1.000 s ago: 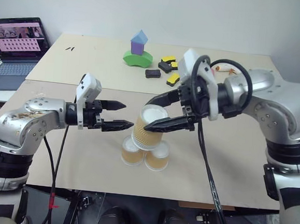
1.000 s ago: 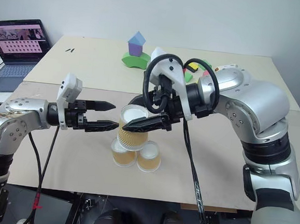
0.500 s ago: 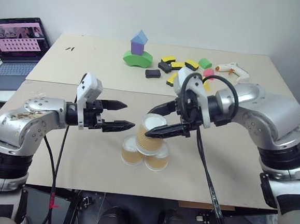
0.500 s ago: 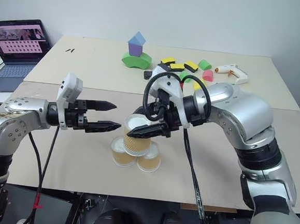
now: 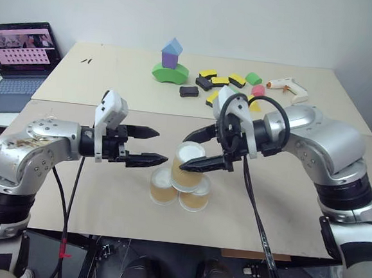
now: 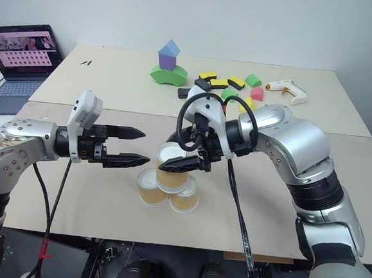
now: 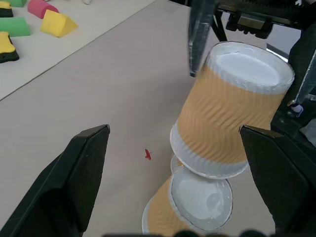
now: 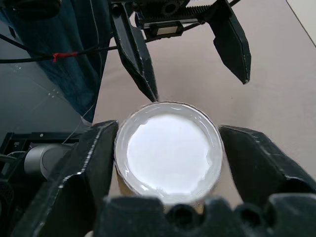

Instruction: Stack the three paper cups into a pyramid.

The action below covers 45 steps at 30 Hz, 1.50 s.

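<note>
Two paper cups [image 5: 163, 187] [image 5: 195, 198] stand upside down side by side near the table's front edge. The third cup [image 5: 188, 166] rests on top of them, base up, making a pyramid. My right gripper [image 5: 183, 153] is open, one finger on each side of the top cup [image 8: 168, 150], close to its rim. My left gripper [image 5: 161, 145] hangs open just left of the stack, level with the top cup [image 7: 227, 113] and apart from it.
At the back of the far table stands a blue-purple-green block tower [image 5: 171, 62]. Loose foam blocks [image 5: 210, 78] and a white glue gun [image 5: 290, 88] lie to its right. An open laptop [image 5: 18, 55] sits at the far left.
My right gripper has come down with the top cup, set it on the two base cups, and its jaws have spread off it. The left gripper has hardly moved.
</note>
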Each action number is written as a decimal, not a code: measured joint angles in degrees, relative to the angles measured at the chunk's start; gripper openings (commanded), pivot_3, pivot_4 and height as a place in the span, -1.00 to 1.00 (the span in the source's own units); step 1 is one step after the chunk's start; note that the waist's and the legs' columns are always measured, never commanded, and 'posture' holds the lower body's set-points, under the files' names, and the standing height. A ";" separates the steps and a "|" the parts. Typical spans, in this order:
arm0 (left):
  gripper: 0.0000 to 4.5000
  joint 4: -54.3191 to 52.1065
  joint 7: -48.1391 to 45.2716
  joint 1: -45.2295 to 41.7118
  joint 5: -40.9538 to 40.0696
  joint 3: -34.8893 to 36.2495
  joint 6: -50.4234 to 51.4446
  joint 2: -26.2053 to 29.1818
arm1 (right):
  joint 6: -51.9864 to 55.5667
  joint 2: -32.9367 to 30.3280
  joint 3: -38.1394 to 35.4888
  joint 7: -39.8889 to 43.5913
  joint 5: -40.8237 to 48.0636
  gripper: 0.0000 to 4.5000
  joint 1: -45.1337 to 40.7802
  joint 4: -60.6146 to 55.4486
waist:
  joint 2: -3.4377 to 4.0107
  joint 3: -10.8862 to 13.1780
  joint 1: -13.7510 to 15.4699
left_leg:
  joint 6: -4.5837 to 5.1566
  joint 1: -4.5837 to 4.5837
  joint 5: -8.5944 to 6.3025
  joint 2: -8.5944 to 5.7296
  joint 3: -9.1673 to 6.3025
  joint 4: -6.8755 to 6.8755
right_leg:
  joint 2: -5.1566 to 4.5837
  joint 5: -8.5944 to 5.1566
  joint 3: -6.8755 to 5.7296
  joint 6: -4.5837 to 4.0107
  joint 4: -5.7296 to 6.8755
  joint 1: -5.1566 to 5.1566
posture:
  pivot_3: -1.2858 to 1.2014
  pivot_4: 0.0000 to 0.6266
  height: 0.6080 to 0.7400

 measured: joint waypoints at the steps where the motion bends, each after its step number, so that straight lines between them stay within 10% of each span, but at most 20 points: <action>1: 1.00 -0.46 -1.51 0.01 -0.80 0.10 0.00 0.98 | 0.00 0.00 0.01 0.02 0.00 0.98 0.42 0.00 | 0.00 0.00 0.00 | 0.00 0.01 0.00 0.00 0.01 0.00 | 0.00 0.00 0.02 0.00 0.00 0.00 | 0.03 -0.52 0.44; 24: 1.00 -1.63 -8.35 0.42 -2.34 0.31 -1.24 4.98 | 6.99 -0.08 -10.09 -1.79 8.62 0.98 -10.36 0.19 | 0.00 0.00 0.01 | 0.00 0.01 0.00 0.00 0.02 0.06 | 0.00 0.00 0.11 -0.01 0.13 -0.05 | 0.03 -0.52 0.44; 30: 1.00 -1.59 11.69 1.03 0.75 5.70 -1.31 -6.49 | 6.82 -5.85 -24.61 -14.90 5.53 0.98 -11.62 10.06 | -0.18 -0.03 1.11 | 0.06 0.04 -0.03 -0.06 -0.15 0.10 | -0.03 0.02 0.09 0.02 -0.08 0.23 | 0.03 -0.52 0.44; 34: 1.00 1.94 34.28 2.09 8.67 13.34 -4.80 -18.30 | -0.24 -12.30 -26.86 -30.34 -10.47 0.98 5.58 14.64 | -0.74 -0.31 1.37 | 0.10 0.10 -0.05 -0.06 -0.24 0.05 | -0.04 0.05 0.13 0.08 -0.28 0.43 | 0.03 -0.52 0.44; 45: 1.00 15.99 58.74 8.26 27.32 19.15 -26.23 -29.14 | -20.08 -0.54 -22.91 -47.70 -27.31 0.98 29.98 23.92 | -0.70 -0.30 -0.44 | -0.01 0.24 0.02 -0.02 0.11 -0.20 | 0.06 0.04 0.32 0.09 -0.09 0.16 | 0.03 -0.52 0.44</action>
